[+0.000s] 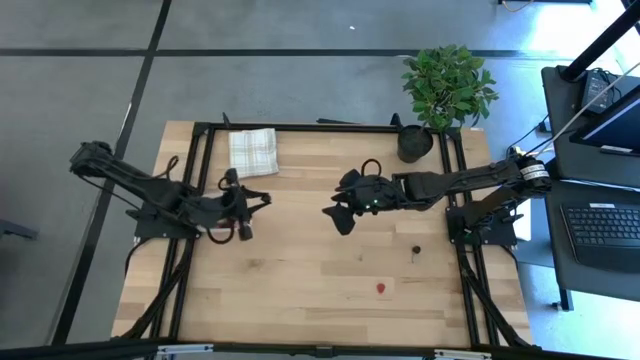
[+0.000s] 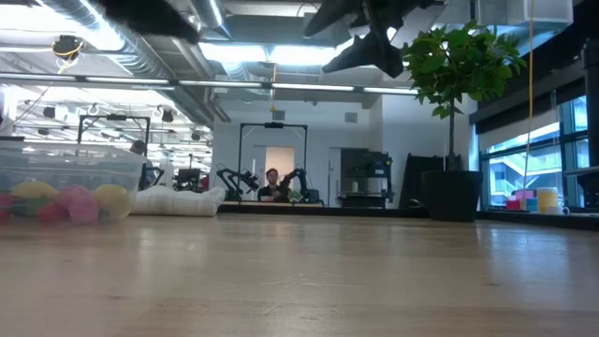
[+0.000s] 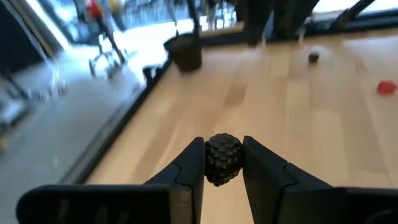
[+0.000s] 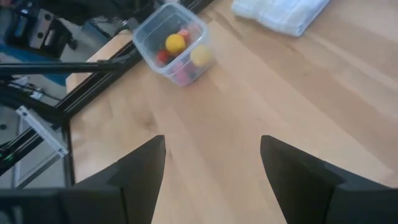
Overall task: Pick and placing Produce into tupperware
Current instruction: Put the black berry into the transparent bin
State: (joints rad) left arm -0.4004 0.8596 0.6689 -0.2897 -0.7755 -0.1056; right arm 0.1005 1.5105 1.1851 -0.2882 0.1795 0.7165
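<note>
The tupperware (image 4: 171,42) is sitting on the tabletop (image 1: 300,270) near its left edge, already holding yellow and red fruit pieces, with the checked cloth (image 1: 252,150) lying a little beyond it toward the far side. The left hand (image 3: 222,163) is pinching a dark bumpy berry (image 3: 222,158) between its fingers and, in the high view, is hovering over the spot where the container should be, hiding it there; but the fingertips are out past its right side, so the hand still has to draw back left and tip down before the drop, though how exactly the berry is lining up with the rim cannot be told. The right hand (image 4: 211,168) is hanging wide open and empty above mid-table, facing the container from well apart. A small dark piece (image 1: 415,249) and a red piece (image 1: 381,289) are waiting on bare wood nearer the right arm, with open room around both.
</note>
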